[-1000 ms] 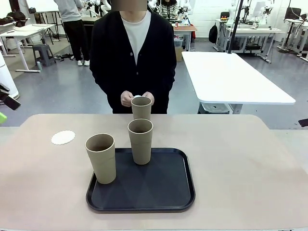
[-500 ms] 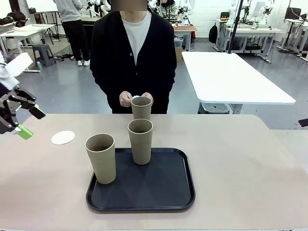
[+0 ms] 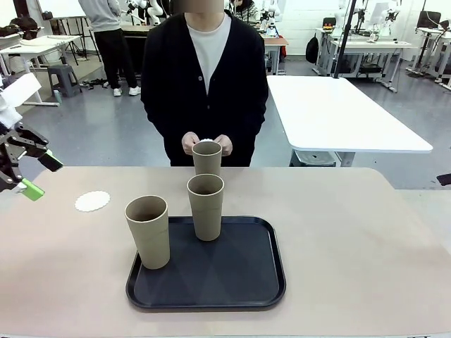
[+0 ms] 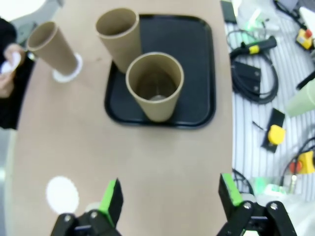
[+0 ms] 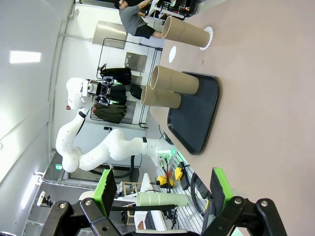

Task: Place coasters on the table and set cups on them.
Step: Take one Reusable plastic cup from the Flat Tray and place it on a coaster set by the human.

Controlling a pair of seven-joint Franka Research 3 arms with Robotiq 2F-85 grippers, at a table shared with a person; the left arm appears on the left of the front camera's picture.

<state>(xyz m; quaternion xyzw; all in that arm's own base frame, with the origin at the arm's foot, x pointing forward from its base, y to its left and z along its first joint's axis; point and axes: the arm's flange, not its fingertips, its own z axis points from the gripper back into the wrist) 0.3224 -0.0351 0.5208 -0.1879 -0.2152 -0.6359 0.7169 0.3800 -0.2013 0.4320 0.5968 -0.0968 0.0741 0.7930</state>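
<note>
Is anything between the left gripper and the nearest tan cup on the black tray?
Nothing upright; a flat white paper doily lies on the beige tabletop between the open left gripper and that tan cup.

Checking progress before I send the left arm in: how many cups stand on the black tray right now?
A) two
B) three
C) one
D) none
A: the near cup and the middle cup stand on the tray, while the far cup stands beyond it on a coaster on the table.
</note>
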